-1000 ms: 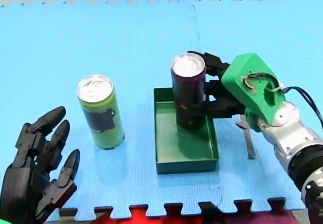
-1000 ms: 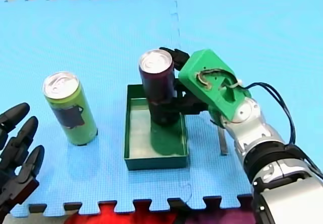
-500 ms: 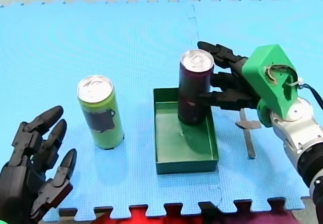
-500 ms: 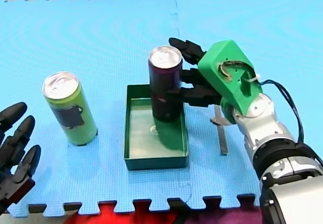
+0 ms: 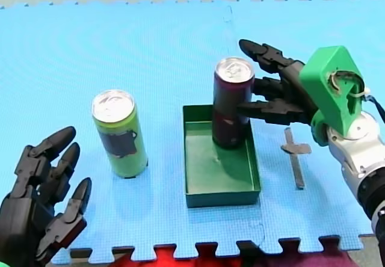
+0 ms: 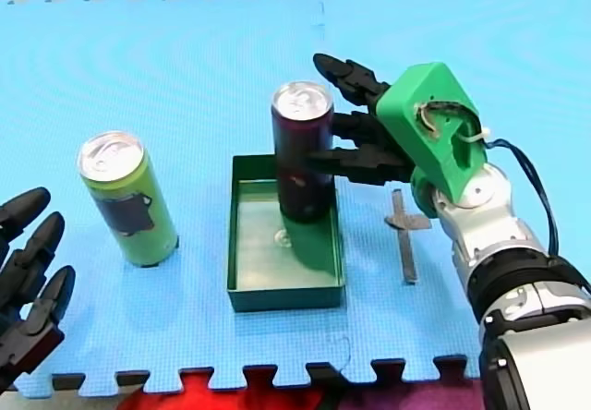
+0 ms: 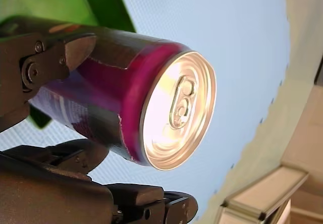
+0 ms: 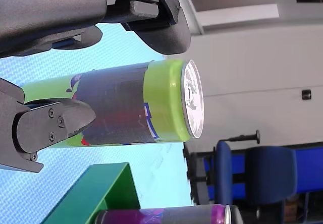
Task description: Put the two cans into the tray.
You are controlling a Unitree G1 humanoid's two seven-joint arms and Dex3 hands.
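Head views: a purple can [image 5: 231, 107] stands upright in the far right corner of the green tray [image 5: 221, 199], centre of frame, on a blue mat [image 5: 120, 44]. The right robot hand [image 5: 293, 89] enters from the right edge and holds nothing. Its fingertips [image 5: 248, 106] reach the can's upper side, some passing behind the can and one in front, and contact cannot be made out. A green can [image 5: 120, 138] stands upright on the mat left of the tray, well apart from it. The left robot hand [image 5: 42, 204] sits in the lower left corner, apart from the green can and holding nothing. A grey strip [image 5: 296, 165] lies on the mat right of the tray. First wrist view: the right robot hand's fingers [image 7: 45, 62] flank the purple can [image 7: 126, 108], whose silver lid and pull tab face the camera, a detail the head views show less fully. Second wrist view: the green can [image 8: 126, 110] appears between dark fingers [image 8: 50, 125], with a tray corner [image 8: 101, 193] and a blue chair [image 8: 252, 178] behind.
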